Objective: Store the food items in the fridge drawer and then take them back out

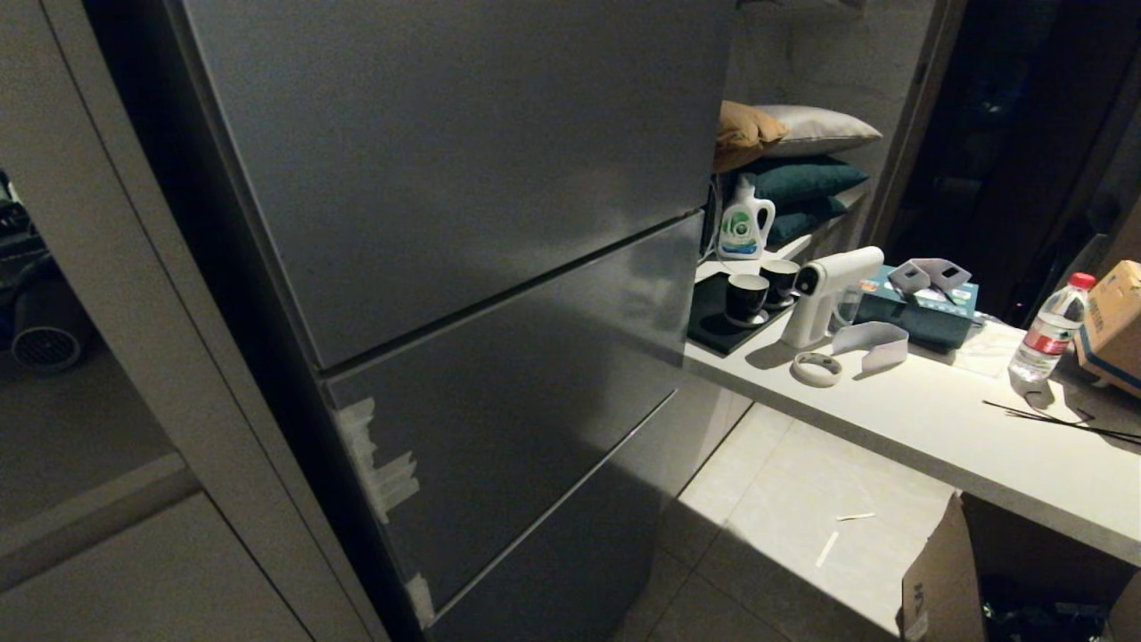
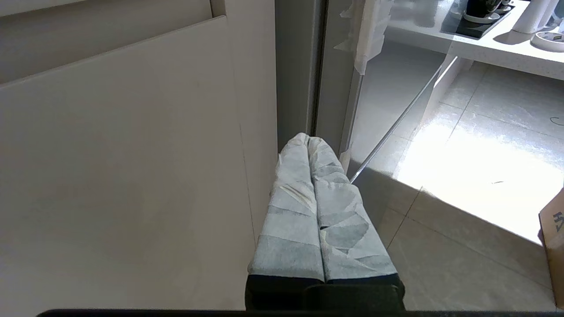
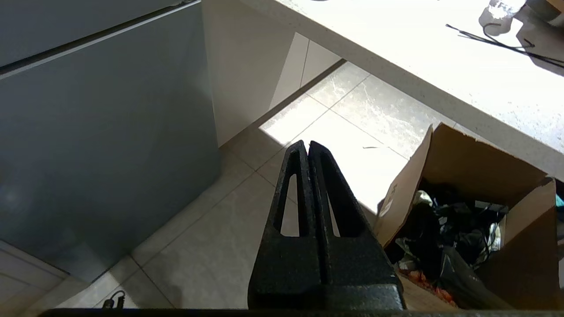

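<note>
The fridge (image 1: 463, 267) stands closed in the head view, its flat dark grey panels filling the middle. The fridge drawer is hidden behind them, and the food items are out of view. Neither arm shows in the head view. My left gripper (image 2: 308, 140), its fingers wrapped in pale tape, is shut and empty, hanging low beside a beige cabinet near the fridge's bottom corner. My right gripper (image 3: 307, 147), black, is shut and empty above the tiled floor, between the fridge's lower panel (image 3: 101, 145) and an open cardboard box (image 3: 467, 211).
A white counter (image 1: 936, 419) runs to the right of the fridge, carrying black cups (image 1: 747, 299), a white spray gun (image 1: 824, 294), a detergent bottle (image 1: 745, 227), a water bottle (image 1: 1050, 332) and a teal box (image 1: 918, 308). The cardboard box (image 1: 945, 580) stands on the floor below.
</note>
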Motion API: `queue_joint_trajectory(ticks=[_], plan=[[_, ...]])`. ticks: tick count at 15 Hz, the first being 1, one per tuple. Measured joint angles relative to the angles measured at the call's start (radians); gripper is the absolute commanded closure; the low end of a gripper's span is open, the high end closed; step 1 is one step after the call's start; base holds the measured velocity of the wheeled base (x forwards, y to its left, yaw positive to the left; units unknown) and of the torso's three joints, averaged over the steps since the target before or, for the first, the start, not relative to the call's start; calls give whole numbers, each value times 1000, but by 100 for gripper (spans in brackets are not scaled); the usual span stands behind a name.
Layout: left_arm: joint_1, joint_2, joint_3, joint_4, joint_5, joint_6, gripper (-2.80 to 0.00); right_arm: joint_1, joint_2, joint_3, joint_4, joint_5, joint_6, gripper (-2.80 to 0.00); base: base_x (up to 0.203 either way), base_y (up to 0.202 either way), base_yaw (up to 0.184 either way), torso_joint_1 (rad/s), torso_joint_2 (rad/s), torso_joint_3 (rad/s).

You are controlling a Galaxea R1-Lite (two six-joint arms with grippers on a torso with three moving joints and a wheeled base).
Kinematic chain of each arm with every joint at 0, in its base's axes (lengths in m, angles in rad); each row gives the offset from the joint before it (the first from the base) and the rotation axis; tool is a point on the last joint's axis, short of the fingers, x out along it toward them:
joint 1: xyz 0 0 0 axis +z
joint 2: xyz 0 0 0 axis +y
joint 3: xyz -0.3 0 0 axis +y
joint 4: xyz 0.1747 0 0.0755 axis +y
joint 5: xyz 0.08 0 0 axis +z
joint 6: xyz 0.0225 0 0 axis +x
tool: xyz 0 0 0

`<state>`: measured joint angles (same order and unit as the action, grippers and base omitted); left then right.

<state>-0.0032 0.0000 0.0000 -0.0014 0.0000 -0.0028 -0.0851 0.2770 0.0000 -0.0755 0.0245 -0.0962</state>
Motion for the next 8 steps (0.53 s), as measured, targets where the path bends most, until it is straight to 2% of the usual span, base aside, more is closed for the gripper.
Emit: queue_joint_trajectory(ticks=[4,8], plan=[[0,0,0,0,0,0,0,-1,-3,0,2,-1,5,0,0,0,0,0,0,0],[0,0,0,0,0,0,0,73,-84,0,-1,-1,16,0,0,0,0,0,0,0]])
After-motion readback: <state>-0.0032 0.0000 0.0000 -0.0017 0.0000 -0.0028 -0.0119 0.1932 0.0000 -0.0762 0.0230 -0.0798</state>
